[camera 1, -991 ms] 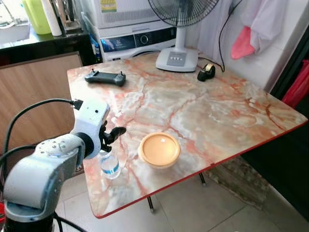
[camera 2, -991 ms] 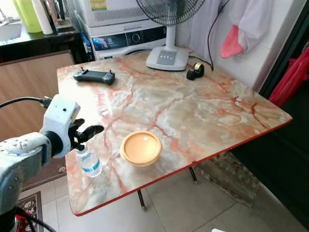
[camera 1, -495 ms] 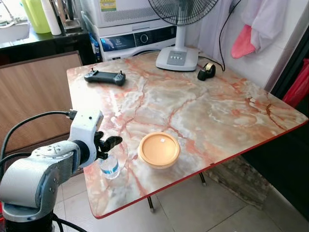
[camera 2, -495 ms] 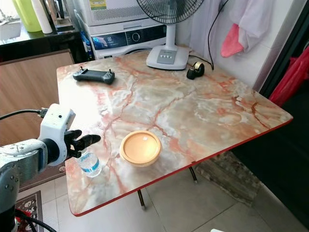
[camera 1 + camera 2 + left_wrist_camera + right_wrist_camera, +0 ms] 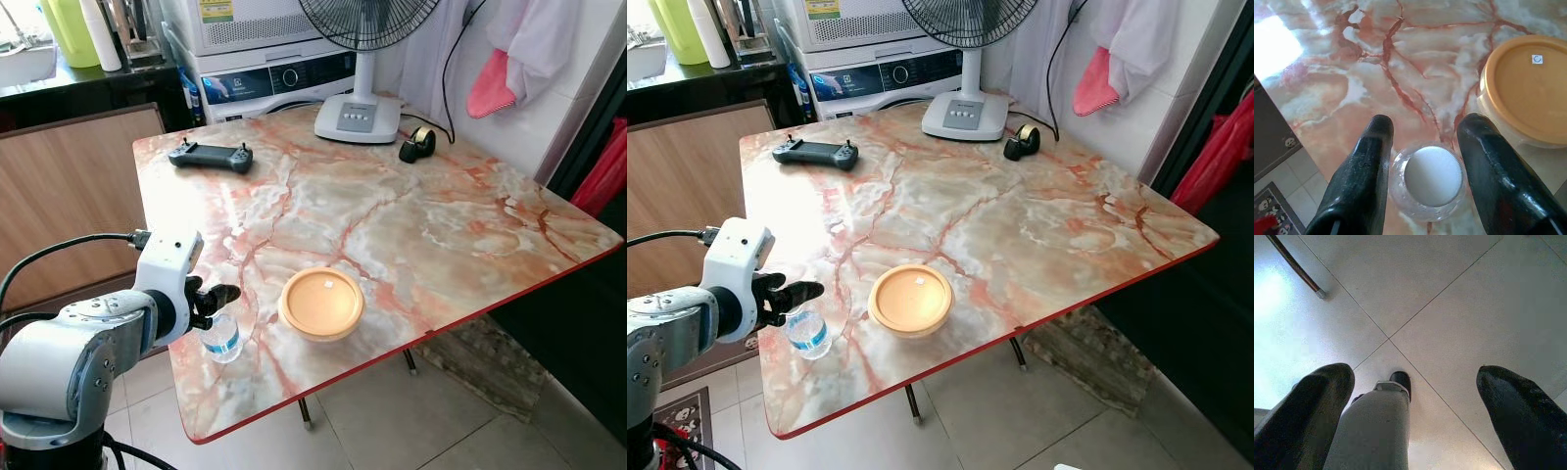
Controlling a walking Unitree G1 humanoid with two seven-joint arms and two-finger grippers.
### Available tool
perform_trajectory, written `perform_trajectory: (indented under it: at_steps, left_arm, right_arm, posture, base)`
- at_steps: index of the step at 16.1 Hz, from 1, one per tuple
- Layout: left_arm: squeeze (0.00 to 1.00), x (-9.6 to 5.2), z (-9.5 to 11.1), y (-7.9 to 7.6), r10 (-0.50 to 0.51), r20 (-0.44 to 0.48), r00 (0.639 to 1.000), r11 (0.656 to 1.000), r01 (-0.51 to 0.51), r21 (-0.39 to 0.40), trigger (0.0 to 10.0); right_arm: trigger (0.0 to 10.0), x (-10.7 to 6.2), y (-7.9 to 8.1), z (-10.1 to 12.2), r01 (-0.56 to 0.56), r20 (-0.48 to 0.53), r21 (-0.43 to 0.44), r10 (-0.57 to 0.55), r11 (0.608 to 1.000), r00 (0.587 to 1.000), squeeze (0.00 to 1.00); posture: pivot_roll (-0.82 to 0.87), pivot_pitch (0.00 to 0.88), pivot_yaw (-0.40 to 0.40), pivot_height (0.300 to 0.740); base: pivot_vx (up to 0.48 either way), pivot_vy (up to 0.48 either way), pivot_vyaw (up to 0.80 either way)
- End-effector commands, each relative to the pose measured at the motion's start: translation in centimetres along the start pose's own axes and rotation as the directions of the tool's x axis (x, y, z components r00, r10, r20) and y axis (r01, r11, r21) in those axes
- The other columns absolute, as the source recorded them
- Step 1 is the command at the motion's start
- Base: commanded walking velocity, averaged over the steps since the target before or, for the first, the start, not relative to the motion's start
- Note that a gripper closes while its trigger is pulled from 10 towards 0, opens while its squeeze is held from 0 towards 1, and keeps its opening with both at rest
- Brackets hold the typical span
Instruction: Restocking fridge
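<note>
Bottle stands upright near the table's near-left edge in my head views, at 9 o'clock from the lidded bowl; my left gripper hovers just above it.

Left wrist view: fingers apart, straddling the white cap, long axis pointing straight at the camera.

Right wrist view: right gripper spread, idle over floor tiles.
</note>
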State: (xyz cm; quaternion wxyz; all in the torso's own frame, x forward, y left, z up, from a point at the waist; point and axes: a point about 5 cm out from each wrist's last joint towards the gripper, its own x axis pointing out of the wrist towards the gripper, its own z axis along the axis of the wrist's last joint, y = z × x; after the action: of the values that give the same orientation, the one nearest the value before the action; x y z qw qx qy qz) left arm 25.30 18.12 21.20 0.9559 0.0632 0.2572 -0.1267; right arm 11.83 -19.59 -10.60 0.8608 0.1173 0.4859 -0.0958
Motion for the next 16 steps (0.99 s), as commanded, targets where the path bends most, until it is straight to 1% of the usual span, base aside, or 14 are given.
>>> perform_trajectory:
  at_steps: [1,7,13,14,16]
  left_arm:
    - [0.0,-0.1,-0.2,0.5,0.022,-0.021,1.0,1.0,-0.022,-0.005,10.0]
    - [0.0,0.1,-0.9,0.6,0.028,-0.056,0.998,0.999,-0.029,-0.017,10.0]
    - [0.0,0.3,-1.4,0.3,0.008,-0.064,0.998,1.0,-0.01,-0.029,10.0]
    - [0.0,0.4,-1.4,0.3,0.007,-0.066,0.998,1.0,-0.009,-0.03,6.5]
    - [0.0,0.4,-1.5,0.4,0.007,-0.069,0.998,1.0,-0.009,-0.028,0.0]
  right_arm:
    - [10.0,0.0,-0.2,-0.2,0.003,-0.012,-0.004,-0.003,1.0,1.0,0.0]
    - [10.0,0.0,-0.2,-0.2,-0.002,-0.014,-0.002,0.002,1.0,1.0,0.0]
    - [10.0,-0.1,-0.2,-0.2,-0.001,-0.014,-0.001,0.001,1.0,1.0,0.0]
    - [10.0,-0.1,-0.2,-0.2,-0.002,-0.014,-0.001,0.002,1.0,1.0,0.0]
    - [10.0,0.0,-0.2,-0.2,-0.001,-0.013,0.001,0.001,1.0,1.0,0.0]
  posture:
    - [0.22,0.0,-0.015,0.74]
    - [0.21,0.0,-0.013,0.74]
    - [0.21,0.0,-0.017,0.74]
    - [0.21,0.0,-0.019,0.74]
    - [0.21,0.0,-0.018,0.74]
  base:
    - [0.0,0.0,0.0]
    - [0.0,0.0,0.0]
    - [0.0,0.0,0.0]
    - [0.0,0.0,0.0]
    - [0.0,0.0,0.0]
